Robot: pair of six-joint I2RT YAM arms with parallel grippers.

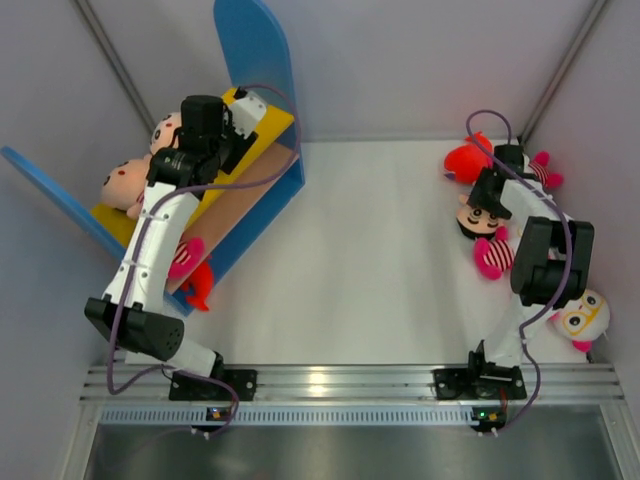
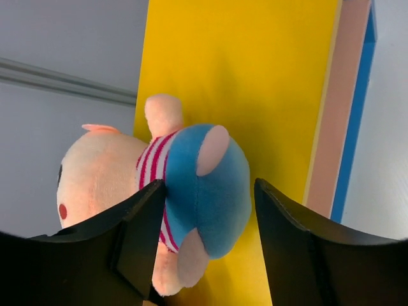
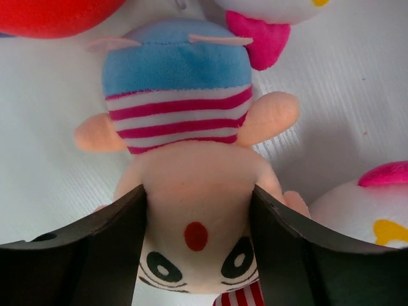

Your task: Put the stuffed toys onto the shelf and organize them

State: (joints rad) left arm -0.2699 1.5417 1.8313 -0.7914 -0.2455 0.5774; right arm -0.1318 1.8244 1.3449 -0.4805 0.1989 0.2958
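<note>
the left pincer [image 2: 208,186] sits open astride the shelf doll [image 2: 210,159] while the right pincer [image 3: 198,189] is closing around the surface doll's head.

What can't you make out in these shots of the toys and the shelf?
Top view: the left arm covers the dolls on the shelf; only heads show.
Left wrist view: the left gripper flanks a blue-pants doll; its face is turned away, and whether both fingers touch is unclear.
Right wrist view: the right gripper flanks the striped doll; frame edges cut off the red plush and white toys.
</note>
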